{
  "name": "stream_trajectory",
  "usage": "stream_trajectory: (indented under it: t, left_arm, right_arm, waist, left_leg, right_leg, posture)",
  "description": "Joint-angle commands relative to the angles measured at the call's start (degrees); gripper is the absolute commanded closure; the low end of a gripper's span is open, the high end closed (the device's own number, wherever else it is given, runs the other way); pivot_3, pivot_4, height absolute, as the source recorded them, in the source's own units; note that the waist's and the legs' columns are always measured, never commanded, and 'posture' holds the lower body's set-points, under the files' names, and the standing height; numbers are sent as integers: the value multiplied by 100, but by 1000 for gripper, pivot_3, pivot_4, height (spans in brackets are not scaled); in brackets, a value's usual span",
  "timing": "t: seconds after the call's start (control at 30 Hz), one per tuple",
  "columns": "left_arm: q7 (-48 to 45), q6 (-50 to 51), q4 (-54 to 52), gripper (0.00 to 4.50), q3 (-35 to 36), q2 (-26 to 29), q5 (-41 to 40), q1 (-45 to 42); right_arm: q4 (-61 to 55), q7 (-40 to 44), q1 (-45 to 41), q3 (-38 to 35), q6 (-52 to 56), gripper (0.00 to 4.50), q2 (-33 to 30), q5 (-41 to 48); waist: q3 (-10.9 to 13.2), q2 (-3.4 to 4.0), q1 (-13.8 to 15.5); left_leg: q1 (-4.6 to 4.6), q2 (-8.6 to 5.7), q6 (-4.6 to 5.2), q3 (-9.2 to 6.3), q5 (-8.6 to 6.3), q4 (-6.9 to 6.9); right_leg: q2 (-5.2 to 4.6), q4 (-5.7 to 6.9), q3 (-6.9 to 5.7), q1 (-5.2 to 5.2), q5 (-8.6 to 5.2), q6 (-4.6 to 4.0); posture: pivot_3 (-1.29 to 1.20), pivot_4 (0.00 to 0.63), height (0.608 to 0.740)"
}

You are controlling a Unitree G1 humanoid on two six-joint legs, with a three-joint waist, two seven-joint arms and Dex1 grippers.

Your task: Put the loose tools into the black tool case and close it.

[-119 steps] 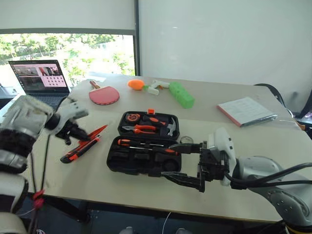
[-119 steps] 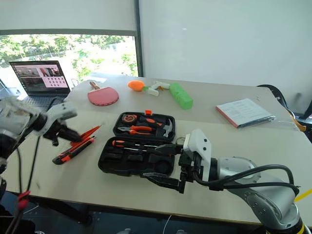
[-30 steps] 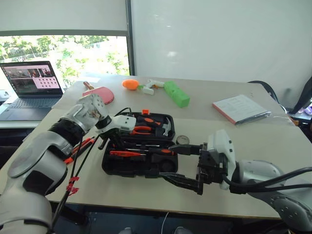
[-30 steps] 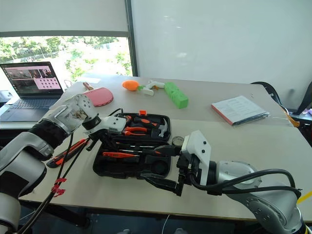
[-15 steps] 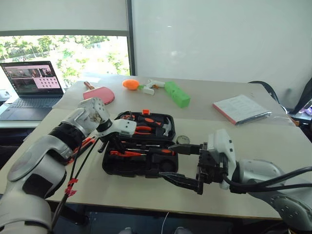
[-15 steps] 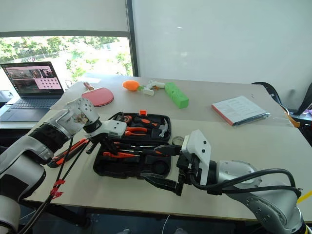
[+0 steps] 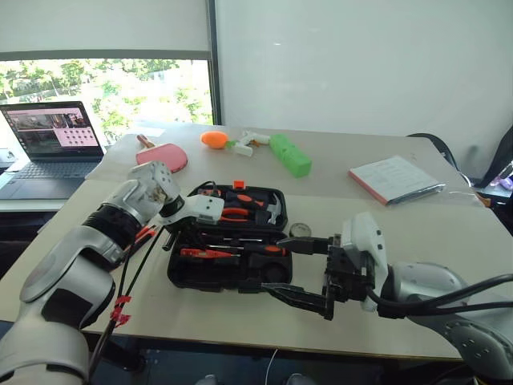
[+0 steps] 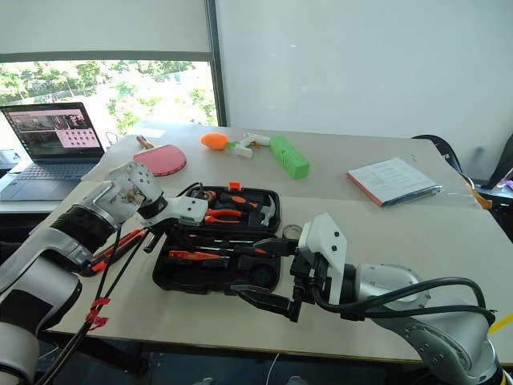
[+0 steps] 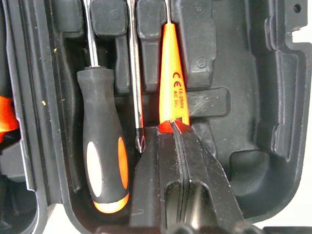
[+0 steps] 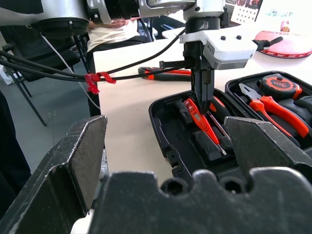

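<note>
four seconds back the left end effector (image 7: 183, 233) hung out over the surface (image 7: 401, 233) beside the loose tools; now it stands in the near half of the black tool case (image 7: 232, 265), fingers pinched shut on the tail of the slim orange-red tool (image 9: 171, 83), which lies along a moulded slot next to an orange-and-black-handled screwdriver (image 9: 103, 161) already seated. over the last second it has hardly shifted, so i judge the tool is being pressed home, with release still to come. left of the case, the black-orange utility knife (image 7: 144, 234) is mostly hidden behind the left arm, so how much else remains outside the case is hard to tell. whether the slim tool sits fully down in its groove cannot be made out. the small round silver-grey tape roll (image 7: 300, 230) lies just beside the case's right edge. the right end effector (image 7: 309, 269) hovers spread wide and empty at the case's near right corner, well placed, i think, for closing the lid later.
</note>
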Motion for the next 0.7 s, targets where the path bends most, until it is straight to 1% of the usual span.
stream_trajectory:
  t: [0.03, 0.23, 0.33, 0.4, 0.6, 0.67, 0.7]
  left_arm:
    - [-48, -78, 5, 4470, 62, -69, 284, 188]
    - [-48, -92, -20, 4470, 251, -109, 386, 271]
    - [-48, 179, -191, 4470, 379, -24, 82, 205]
    - [-48, 333, -302, 4470, 455, 81, -122, 128]
    - [-48, 902, -652, 4470, 1194, 730, -651, 164]
    - [289, 1353, -958, 3968, 1806, 1193, -722, 650]
    - [438, 1621, -1162, 3816, 2076, 1424, -770, 938]
  right_arm:
    - [-58, -4, -83, -96, -27, 0, -1, 120]
    - [-53, 10, -87, -114, -22, 0, -19, 147]
    - [-51, 22, -84, -118, -21, 0, -27, 152]
    - [-51, 28, -78, -110, -26, 0, -27, 136]
    - [-2, 149, -118, -192, -60, 0, -126, 60]
    - [121, 311, -193, -249, -108, 0, -218, 8]
    - [196, 394, -235, -250, -127, 0, -251, -27]
  waist:
    - [-1, 2, 4]
    - [-4, 7, 7]
    - [-4, 7, 8]
    - [-4, 7, 8]
    - [-3, 6, -29]
    - [-3, 6, -30]
    - [-3, 7, -52]
  left_leg:
    - [2, 0, 0, 0, 0, -1]
    - [17, 0, 0, 7, 0, 1]
    - [21, 0, 0, 7, 0, 0]
    - [19, 0, 0, 5, 0, 1]
    - [-7, 4, 0, -14, 0, -1]
    - [-7, 3, 0, -20, 0, -3]
    - [-4, 3, 0, -19, 0, -5]
  right_leg:
    - [0, 1, 1, 1, 0, 0]
    - [0, 2, 1, 16, 0, 0]
    - [1, 5, 2, 17, 0, -1]
    - [1, 5, 2, 16, 0, -1]
    - [3, 4, 2, -13, 1, -1]
    - [2, 3, 1, -13, 1, -1]
    - [0, 3, 3, -13, 0, -1]
  posture:
    - [0, 150, 738]
    - [0, 150, 738]
    - [0, 150, 738]
    - [0, 150, 738]
    - [0, 150, 738]
    - [0, 150, 738]
    - [0, 150, 738]
